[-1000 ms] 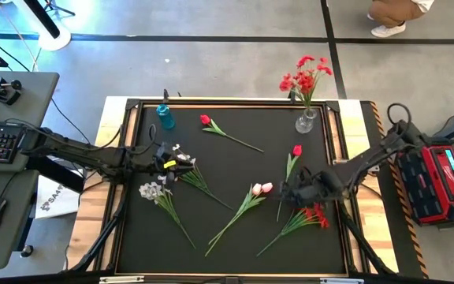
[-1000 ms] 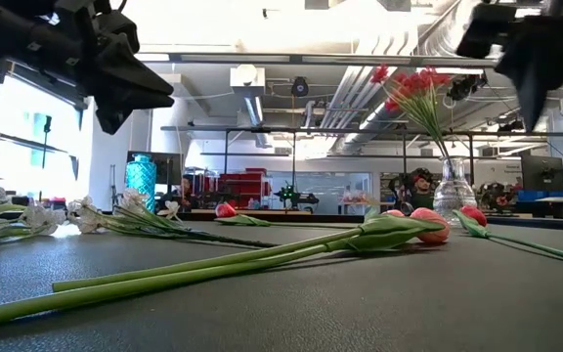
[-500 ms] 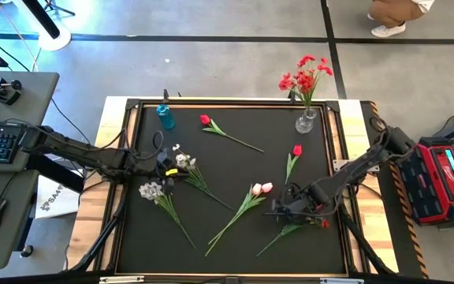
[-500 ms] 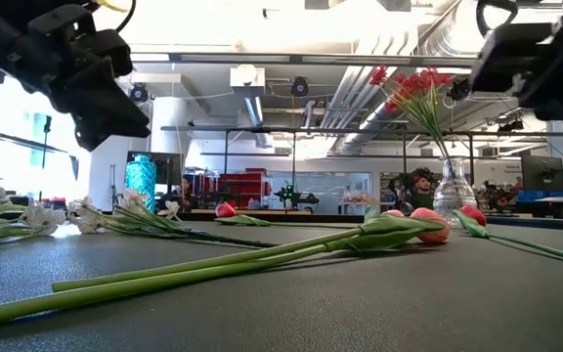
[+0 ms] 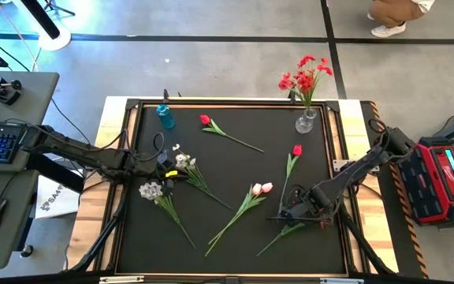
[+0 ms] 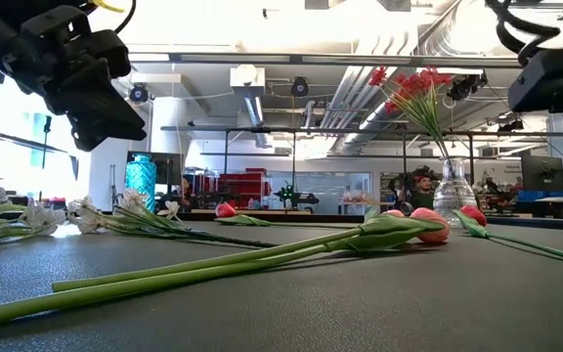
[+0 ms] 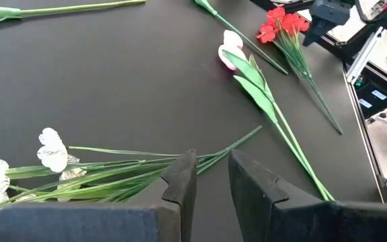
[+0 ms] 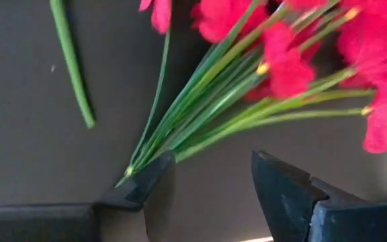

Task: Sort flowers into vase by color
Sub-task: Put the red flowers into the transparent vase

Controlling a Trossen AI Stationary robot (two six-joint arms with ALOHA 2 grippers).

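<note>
One bunch of red clustered flowers (image 5: 306,77) already stands in the clear glass vase (image 5: 306,121) at the far right of the black tabletop (image 5: 235,166); as far as can be seen, that is the only sorting done. The small blue vase (image 5: 165,117) at the far left holds nothing.

Everything else lies flat on the tabletop. A single red bud on a green stem (image 5: 206,120) lies near the far edge, between the two vases. A second red bud (image 5: 296,150) lies right of centre. The pale pink tulip pair (image 5: 261,188) lies near the middle, its long stems running toward the near edge. Two white blossom sprays lie at the left: one (image 5: 181,160) farther, one (image 5: 153,190) nearer. A loose red clustered spray (image 8: 294,54) lies at the near right.

The right pincer (image 5: 299,211) is low over that loose red spray, its fingers (image 8: 143,188) open, not closed on the green stems. By my reading this spray is the next one bound for the glass vase.

The left pincer (image 7: 208,188) hovers at the left, beside the farther white spray, its fingers only slightly apart and holding nothing. So six stems or bunches appear left to place.
</note>
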